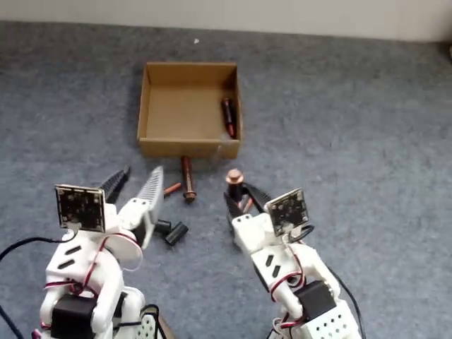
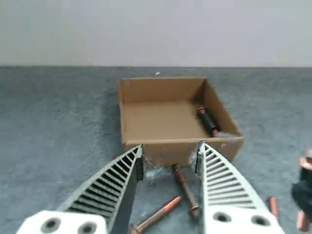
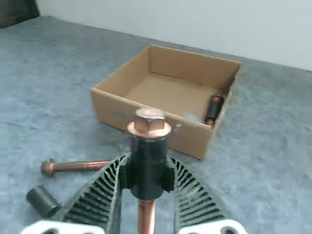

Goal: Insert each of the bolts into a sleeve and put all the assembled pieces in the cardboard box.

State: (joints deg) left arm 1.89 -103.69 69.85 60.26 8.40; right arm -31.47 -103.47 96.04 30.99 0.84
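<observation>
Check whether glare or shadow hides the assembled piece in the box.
High view: even light, no glare; the assembled piece lies plainly visible beside the cardboard box wall. Left wrist view: it shows unhidden. Right wrist view: a soft sheen on the sleeved bolt in the right end effector.

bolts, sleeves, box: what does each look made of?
Each bolt: metal by the look, copper-coloured, with a dull sheen on the hex head. Whether plated or solid, I cannot tell.
Each sleeve: matte black with no glint. It may be plastic, rubber or blackened metal.
The cardboard box: plain brown cardboard, matte, with its lower front edge scuffed pale.
</observation>
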